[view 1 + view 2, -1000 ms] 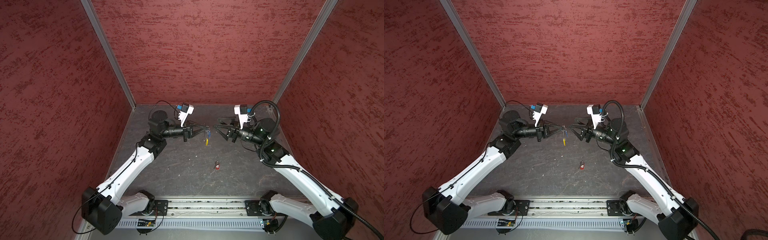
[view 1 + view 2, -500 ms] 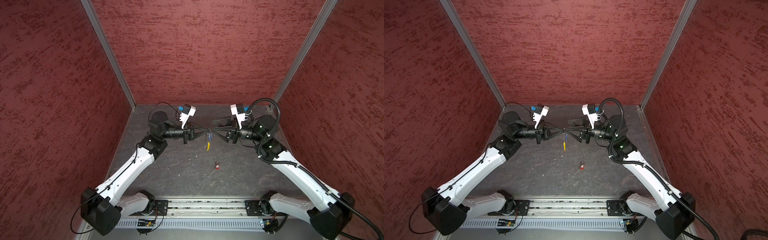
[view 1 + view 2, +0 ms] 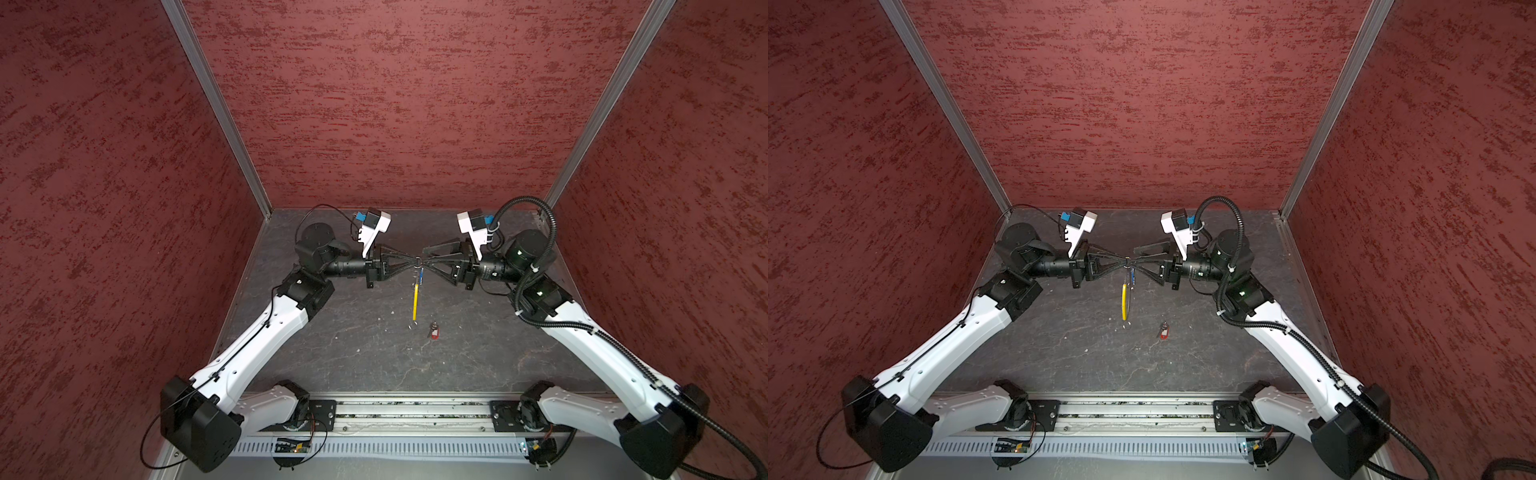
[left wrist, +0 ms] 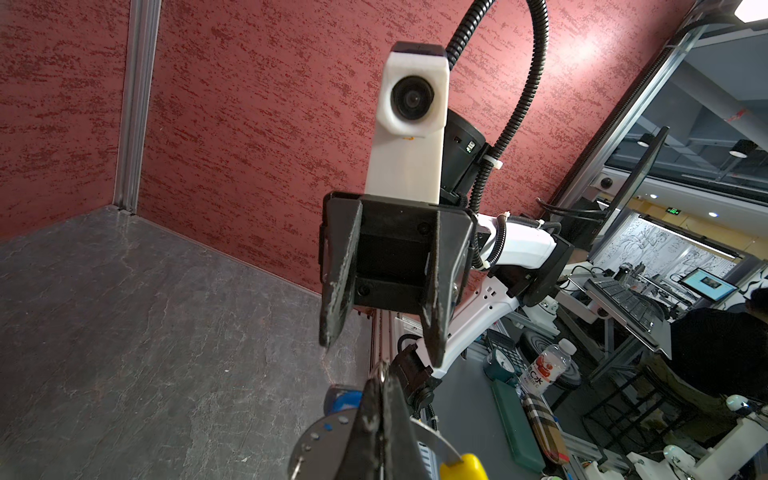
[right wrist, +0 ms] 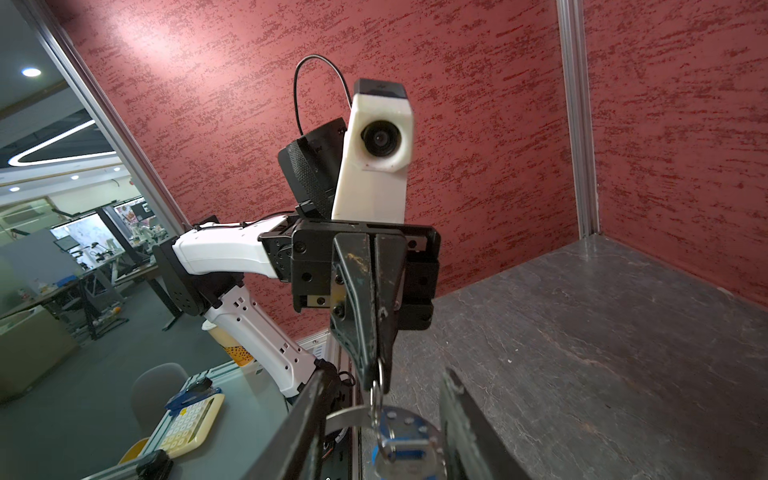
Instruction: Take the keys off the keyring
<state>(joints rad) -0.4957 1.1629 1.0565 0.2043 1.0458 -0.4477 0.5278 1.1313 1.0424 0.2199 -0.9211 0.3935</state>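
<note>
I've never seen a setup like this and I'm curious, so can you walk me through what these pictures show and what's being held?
Two white robot arms, each ending in a two-fingered gripper, work over a dark table. Two pictures look down from overhead; the other two come from wrist cameras, each facing the opposite arm. The left gripper is shut, pinching a silver ring of the keyring, whose yellow section hangs in the air. The blue-tagged key hangs there too. The right gripper is open, fingers either side of that key. The red-tagged key lies apart on the table.
</note>
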